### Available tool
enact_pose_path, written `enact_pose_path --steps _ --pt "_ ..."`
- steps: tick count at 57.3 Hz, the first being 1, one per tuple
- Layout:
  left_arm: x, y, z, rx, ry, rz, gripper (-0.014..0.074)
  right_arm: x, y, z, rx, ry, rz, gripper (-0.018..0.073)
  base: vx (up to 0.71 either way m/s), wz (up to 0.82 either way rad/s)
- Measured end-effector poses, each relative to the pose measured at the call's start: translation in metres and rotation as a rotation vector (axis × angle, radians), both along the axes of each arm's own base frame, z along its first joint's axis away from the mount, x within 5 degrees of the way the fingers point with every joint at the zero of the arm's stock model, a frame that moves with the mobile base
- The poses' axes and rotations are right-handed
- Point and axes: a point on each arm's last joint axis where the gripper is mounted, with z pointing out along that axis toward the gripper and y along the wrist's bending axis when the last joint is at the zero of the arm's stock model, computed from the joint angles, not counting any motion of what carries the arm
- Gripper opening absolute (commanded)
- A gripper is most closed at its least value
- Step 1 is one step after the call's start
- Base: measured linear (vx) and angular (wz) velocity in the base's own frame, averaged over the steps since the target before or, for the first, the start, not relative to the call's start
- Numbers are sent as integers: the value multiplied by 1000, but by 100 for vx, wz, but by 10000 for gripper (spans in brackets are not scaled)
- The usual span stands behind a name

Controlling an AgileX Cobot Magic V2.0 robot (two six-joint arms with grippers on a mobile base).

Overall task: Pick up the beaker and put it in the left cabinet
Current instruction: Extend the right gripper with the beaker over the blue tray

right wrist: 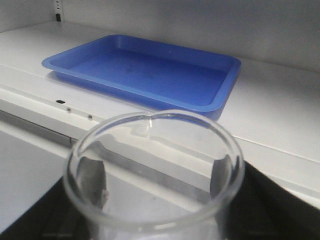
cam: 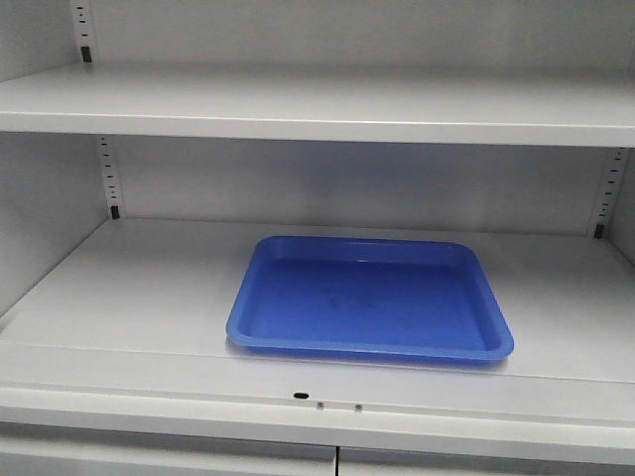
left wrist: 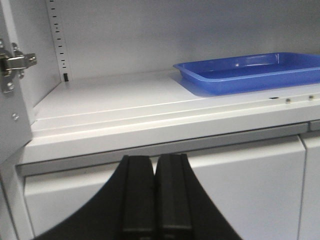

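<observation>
The clear glass beaker [right wrist: 150, 220] with a pour spout fills the bottom of the right wrist view, upright, held in my right gripper [right wrist: 156, 186], whose dark fingers press its two sides. It hangs in front of the cabinet's lower shelf edge, short of the shelf. The left cabinet [cam: 129, 288] has pale grey walls, flat light-grey shelves and peg-hole strips [cam: 107, 178]. It also shows in the left wrist view [left wrist: 110, 95]. My left gripper [left wrist: 155, 165] is shut and empty, low in front of the closed lower doors. Neither gripper shows in the front view.
A blue plastic tray [cam: 370, 297] lies on the lower shelf, right of centre; it also shows in the left wrist view [left wrist: 250, 70] and the right wrist view [right wrist: 145, 70]. An upper shelf [cam: 317, 104] spans above. A door hinge [left wrist: 15, 62] sits at the left.
</observation>
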Motion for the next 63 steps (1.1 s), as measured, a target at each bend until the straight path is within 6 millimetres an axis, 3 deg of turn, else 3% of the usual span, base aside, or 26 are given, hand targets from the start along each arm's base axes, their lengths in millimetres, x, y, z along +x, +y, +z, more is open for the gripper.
enact_pose_path --steps 63 --pt "0 0 0 0 0 0 1 0 0 0 0 0 0 -6 16 -10"
